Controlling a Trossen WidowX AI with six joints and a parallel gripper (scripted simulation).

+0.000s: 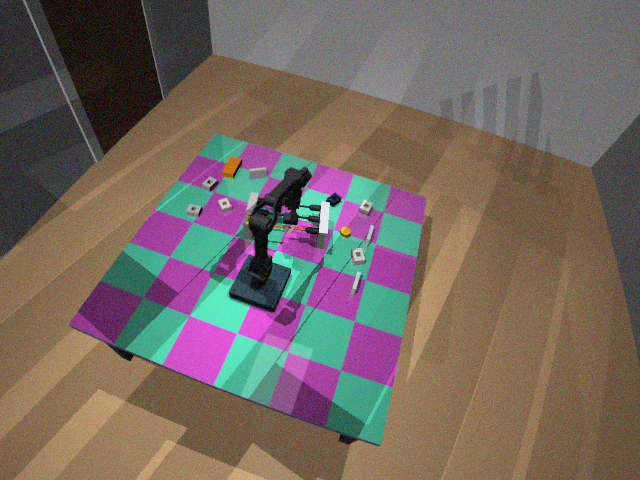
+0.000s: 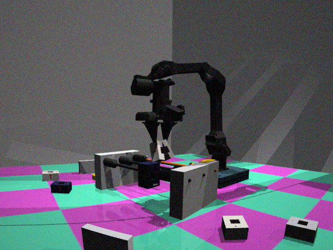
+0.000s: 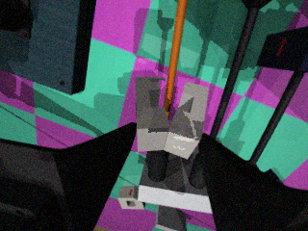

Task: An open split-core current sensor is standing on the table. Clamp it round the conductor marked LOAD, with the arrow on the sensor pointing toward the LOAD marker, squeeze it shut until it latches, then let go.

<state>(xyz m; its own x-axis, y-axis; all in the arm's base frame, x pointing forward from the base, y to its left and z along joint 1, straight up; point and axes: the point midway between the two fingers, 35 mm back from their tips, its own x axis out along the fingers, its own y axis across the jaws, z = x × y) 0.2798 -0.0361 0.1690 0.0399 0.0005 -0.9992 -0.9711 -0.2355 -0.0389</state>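
Note:
My gripper (image 2: 159,138) (image 3: 167,132) is shut on the open white split-core sensor (image 2: 161,155) (image 3: 153,140). The sensor's two halves are spread in a V, tilted, just above the conductors. The orange conductor (image 2: 175,163) (image 3: 176,48) passes behind the gap between the halves in the wrist view; I cannot tell whether it is inside the gap. Two black conductors (image 3: 236,72) (image 3: 276,115) run alongside. A yellow label (image 2: 208,160) sits at one end of the stand, its text unreadable. The sensor's arrow is not clear.
White upright end blocks (image 2: 177,192) (image 1: 324,217) hold the conductors. A dark blue closed sensor (image 2: 148,174) (image 3: 289,50) sits around a black conductor. On the table are several small white blocks with square holes, a dark blue one (image 2: 61,187), an orange box (image 1: 232,166) and a yellow disc (image 1: 345,231).

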